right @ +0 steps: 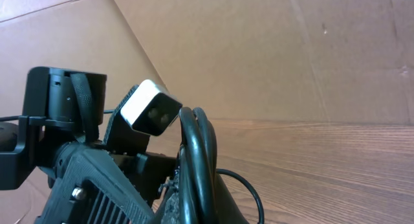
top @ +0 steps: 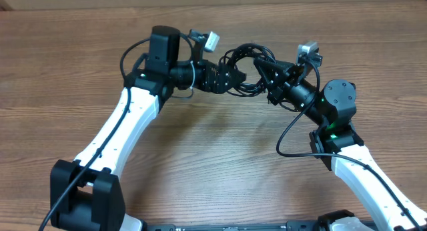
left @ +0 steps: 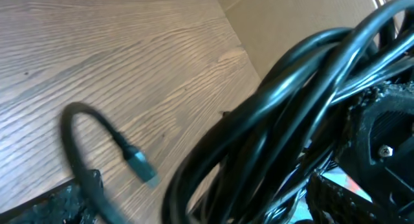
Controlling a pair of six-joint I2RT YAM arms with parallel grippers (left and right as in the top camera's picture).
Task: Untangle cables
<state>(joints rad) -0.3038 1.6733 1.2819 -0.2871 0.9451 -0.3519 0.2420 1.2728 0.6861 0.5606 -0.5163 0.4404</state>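
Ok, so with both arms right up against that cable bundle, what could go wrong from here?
The left gripper stands open against the bundled cables; closing now could pinch several cords together and tighten the tangle.
The right gripper looks shut on the same bundle, close to the left one; a pull could knock them together.
A loose plug hangs by the left gripper and might snag.
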